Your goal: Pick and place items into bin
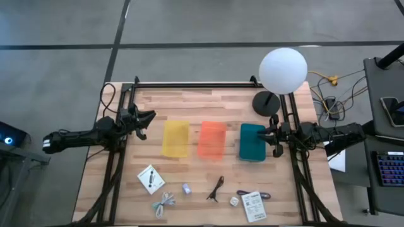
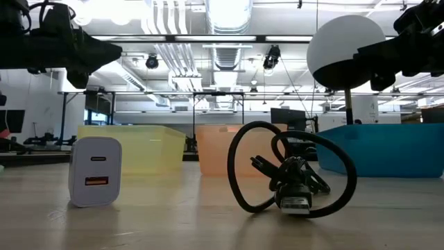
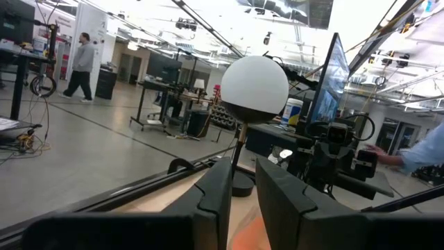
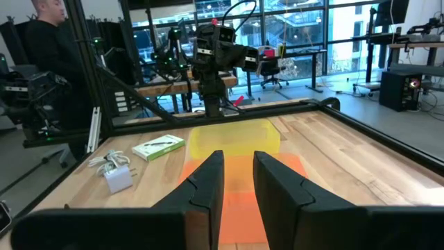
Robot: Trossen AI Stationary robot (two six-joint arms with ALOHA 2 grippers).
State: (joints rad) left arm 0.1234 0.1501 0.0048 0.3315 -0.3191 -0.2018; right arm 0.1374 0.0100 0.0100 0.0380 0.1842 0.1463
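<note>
Three see-through plastic bins, yellow (image 1: 175,139), orange (image 1: 211,140) and teal (image 1: 252,142), look empty; our left gripper (image 1: 148,121) and right gripper (image 1: 270,135) hold nothing, fingers slightly apart.

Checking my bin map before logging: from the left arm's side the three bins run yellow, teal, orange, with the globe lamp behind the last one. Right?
Not quite. The high view shows yellow bin, orange bin, then teal bin; the globe lamp stands behind the teal one.
</note>
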